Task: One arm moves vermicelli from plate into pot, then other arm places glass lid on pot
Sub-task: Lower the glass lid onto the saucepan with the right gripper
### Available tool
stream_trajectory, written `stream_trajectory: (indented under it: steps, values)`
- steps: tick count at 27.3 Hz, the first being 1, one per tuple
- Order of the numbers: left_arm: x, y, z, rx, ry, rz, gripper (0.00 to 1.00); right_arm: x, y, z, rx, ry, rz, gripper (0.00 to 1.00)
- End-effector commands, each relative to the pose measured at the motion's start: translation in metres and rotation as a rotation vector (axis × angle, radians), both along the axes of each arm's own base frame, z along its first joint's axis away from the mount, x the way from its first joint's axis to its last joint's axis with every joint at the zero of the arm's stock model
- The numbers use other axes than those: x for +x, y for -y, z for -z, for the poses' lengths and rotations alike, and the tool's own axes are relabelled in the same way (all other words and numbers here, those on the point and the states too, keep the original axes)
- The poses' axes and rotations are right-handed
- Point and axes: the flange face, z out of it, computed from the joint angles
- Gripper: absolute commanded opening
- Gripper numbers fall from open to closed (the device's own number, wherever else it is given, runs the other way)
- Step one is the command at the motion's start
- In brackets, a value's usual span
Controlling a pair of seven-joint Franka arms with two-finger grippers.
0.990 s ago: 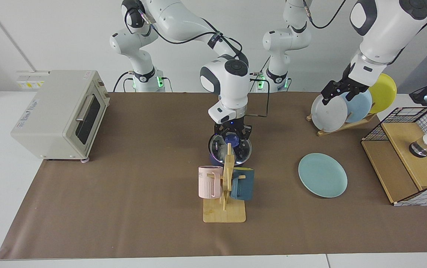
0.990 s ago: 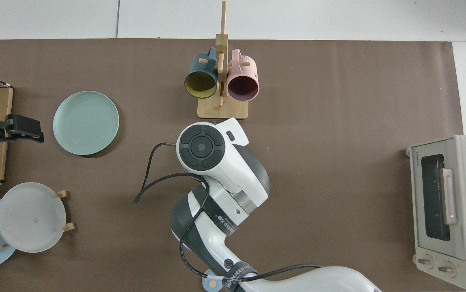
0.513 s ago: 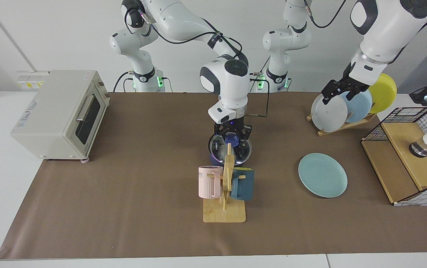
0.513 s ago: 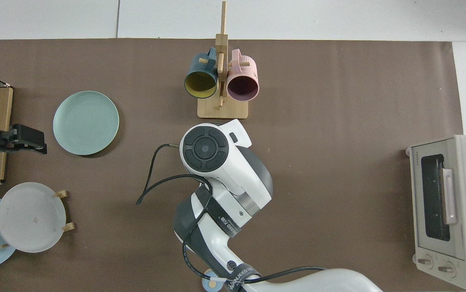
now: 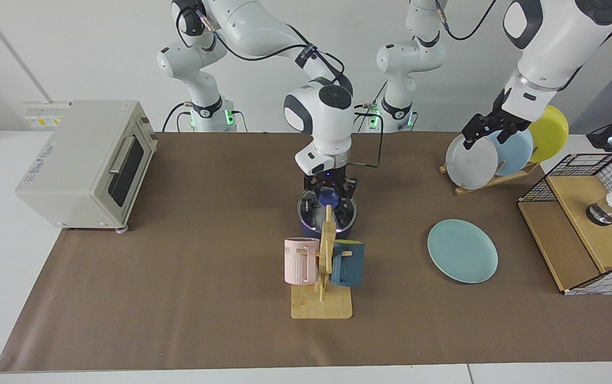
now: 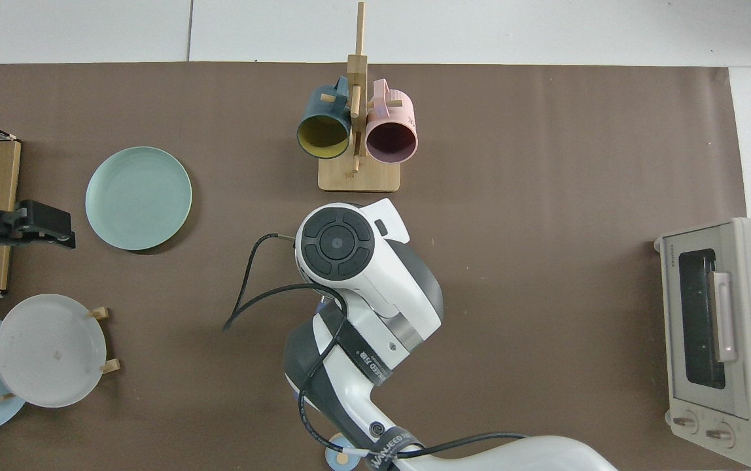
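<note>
Lid step in hand: glass lid (image 5: pixel 327 209) is held by its knob in the right claw (image 5: pixel 329 193), on/just over pot (image 5: pixel 311 230). Plate (image 5: pixel 462 250) lies bare. Next: lid seated square, then released. Left claw (image 5: pixel 490 129) waits w/ fingers apart near rack.

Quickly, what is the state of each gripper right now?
Right gripper: shut on the blue knob of the glass lid, above the pot.
Left gripper: open, holding nothing, waiting near the plate rack.
</note>
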Motion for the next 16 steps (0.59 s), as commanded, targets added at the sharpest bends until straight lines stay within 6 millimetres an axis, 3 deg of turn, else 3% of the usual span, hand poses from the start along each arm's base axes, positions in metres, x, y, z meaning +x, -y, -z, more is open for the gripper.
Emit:
stream_trajectory:
  steps: [1,7,12,16]
  values:
    - [-0.003,-0.001,-0.006,-0.004,-0.008,-0.011,1.00,0.001,0.010,-0.005,0.039,0.003,0.037,0.99]
    - [-0.003,0.000,-0.006,-0.004,-0.008,-0.010,1.00,0.008,0.014,-0.021,0.047,0.015,0.047,1.00]
    - [-0.003,-0.001,-0.006,-0.004,-0.008,-0.011,1.00,0.011,0.016,-0.056,0.065,0.036,0.050,1.00]
    - [-0.003,-0.001,-0.006,-0.004,-0.008,-0.011,1.00,0.016,0.031,-0.088,0.082,0.058,0.069,1.00]
